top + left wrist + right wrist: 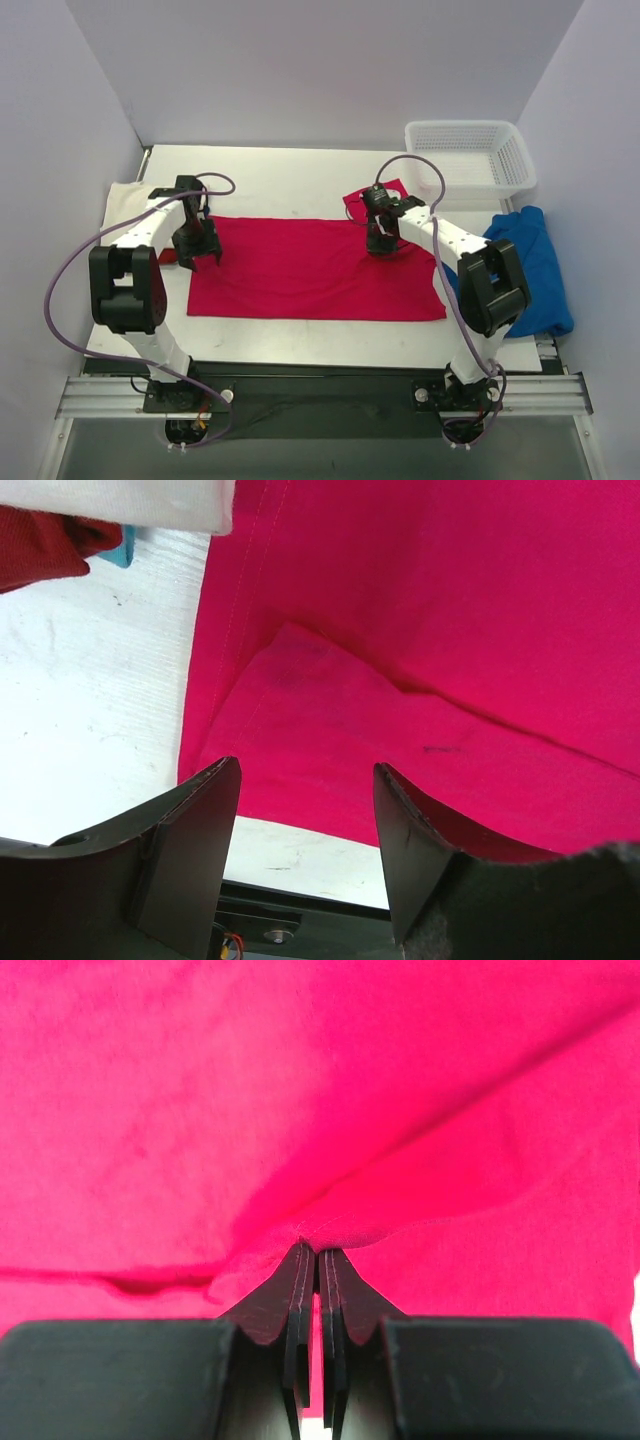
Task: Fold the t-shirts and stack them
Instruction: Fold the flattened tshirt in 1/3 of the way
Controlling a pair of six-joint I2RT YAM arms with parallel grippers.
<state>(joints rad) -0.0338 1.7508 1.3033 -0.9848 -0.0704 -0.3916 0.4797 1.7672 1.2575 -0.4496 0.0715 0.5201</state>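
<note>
My right gripper is clamped tight, jaws pressed together with no gap showing, and a small ridge of cloth is pinched at the very tips. That cloth is the crimson red soft t-shirt, which lies spread as a wide flat rectangle across the middle of the white table. From above, my right gripper sits at the shirt's far right corner, just beside a red sleeve flap that pokes out toward the back.

Over on the other side, my left gripper stands well open with nothing between its fingers. It hangs over the shirt's left edge, where a folded layer of red cloth makes a raised corner below it. From above, it is at the left end of the rectangle.

The royal blue t-shirt lies crumpled at the table's right edge, partly behind my right arm. The cream t-shirt lies at the far left, under my left arm. A white plastic lattice basket sits at the far right corner.
</note>
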